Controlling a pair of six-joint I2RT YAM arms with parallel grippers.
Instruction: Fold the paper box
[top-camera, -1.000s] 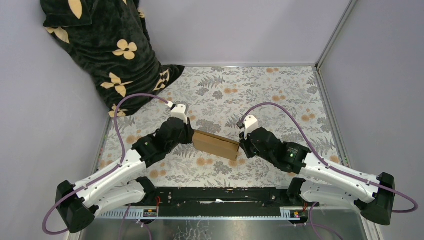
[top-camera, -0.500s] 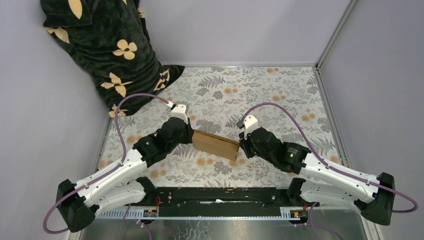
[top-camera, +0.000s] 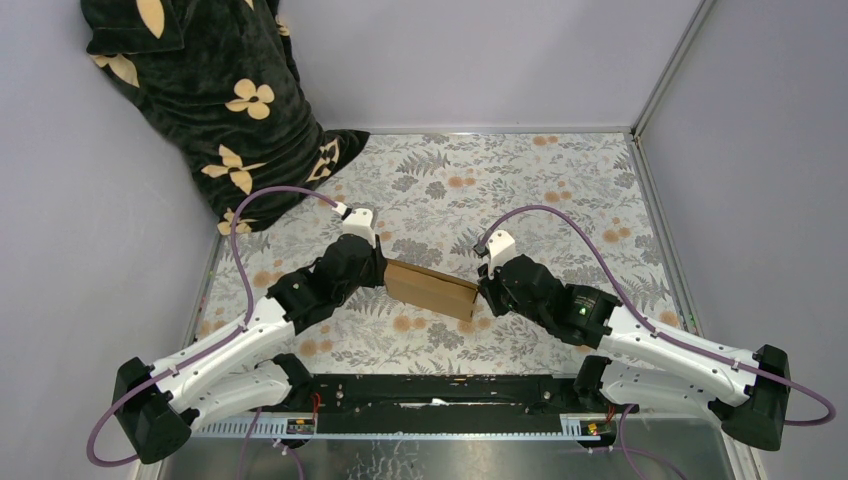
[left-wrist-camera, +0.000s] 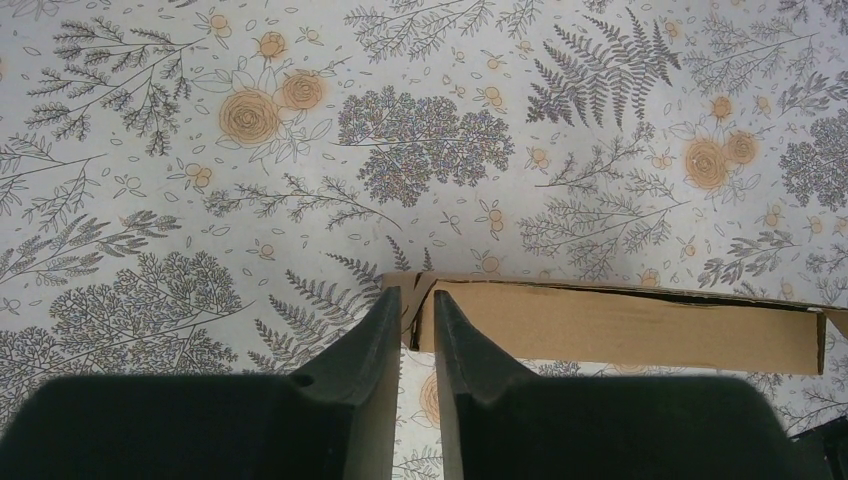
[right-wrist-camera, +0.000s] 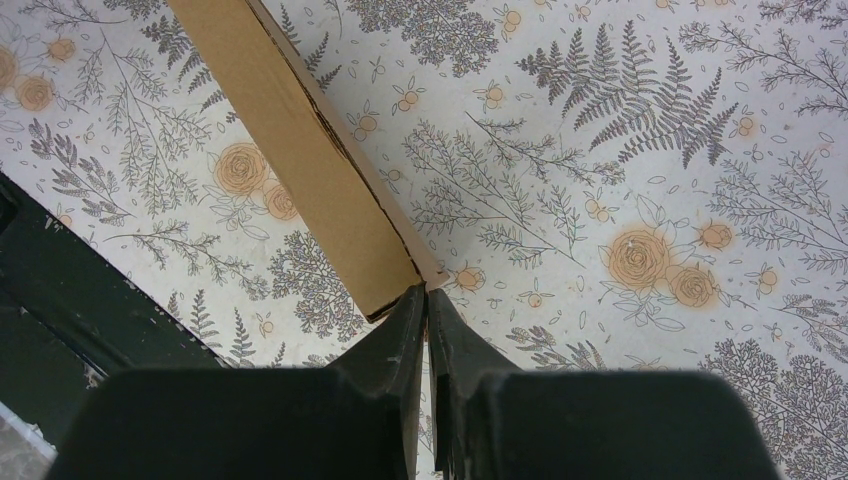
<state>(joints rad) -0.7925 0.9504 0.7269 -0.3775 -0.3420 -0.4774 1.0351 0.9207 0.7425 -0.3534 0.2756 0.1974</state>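
The paper box (top-camera: 432, 289) is a plain brown cardboard box, folded shallow and long, at the table's middle between both arms. My left gripper (top-camera: 383, 272) is at its left end. In the left wrist view the jaws (left-wrist-camera: 412, 302) stand narrowly apart with the box's end flap (left-wrist-camera: 425, 300) between them; the box (left-wrist-camera: 620, 325) stretches off to the right. My right gripper (top-camera: 481, 291) is at the box's right end. In the right wrist view its jaws (right-wrist-camera: 427, 297) are pinched on a thin corner edge of the box (right-wrist-camera: 300, 150).
A black cloth with tan flower shapes (top-camera: 215, 90) is heaped at the back left corner. The table has a flowered cover (top-camera: 520, 180). A metal frame post (top-camera: 665, 80) and grey walls bound the right and back. A black rail (top-camera: 440, 388) runs along the near edge.
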